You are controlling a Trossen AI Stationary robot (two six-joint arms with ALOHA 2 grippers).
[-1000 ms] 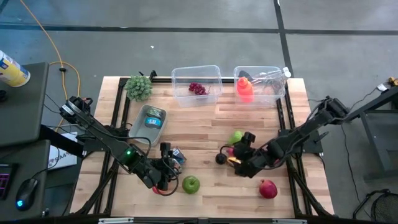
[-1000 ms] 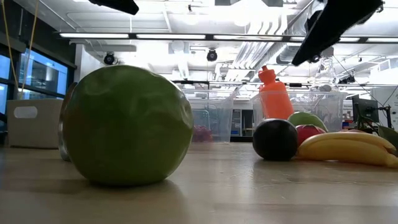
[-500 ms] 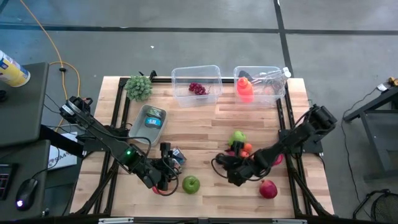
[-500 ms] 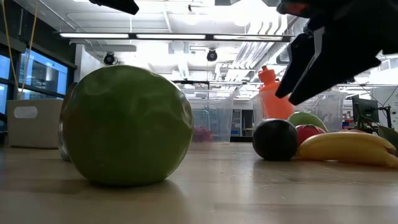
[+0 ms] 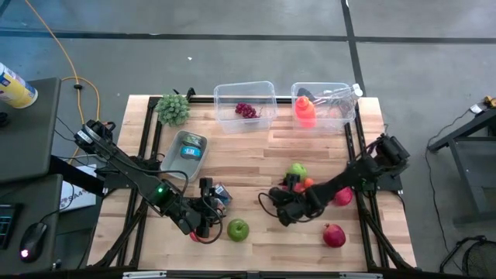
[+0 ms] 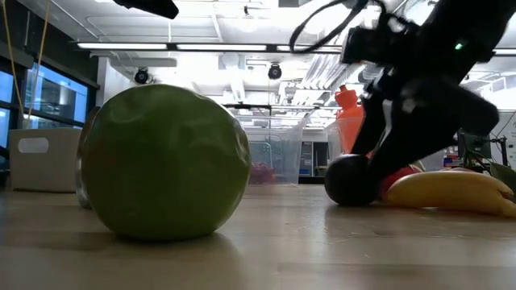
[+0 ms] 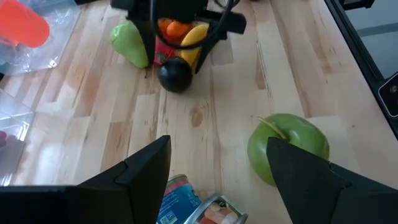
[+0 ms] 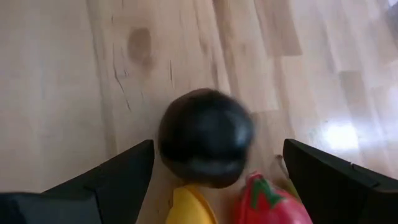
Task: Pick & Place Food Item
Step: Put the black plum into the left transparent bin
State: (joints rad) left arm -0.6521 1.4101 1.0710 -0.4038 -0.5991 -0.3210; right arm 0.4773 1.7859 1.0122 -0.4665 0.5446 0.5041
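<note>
High view looks straight down over whole table [image 5: 248,155]; low view sits level on tabletop, nearest green apple [image 6: 165,161]; wrist views face forward, both sharing dark round fruit [image 7: 174,74].

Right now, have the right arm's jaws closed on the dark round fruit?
No. In the right wrist view the dark round fruit sits on the wood with the right gripper open, its jaws standing clear on either side.

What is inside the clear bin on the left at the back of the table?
The left clear bin holds a small bunch of dark red grapes near its middle. Nothing else shows through its walls, and nothing covers it from above.
</note>
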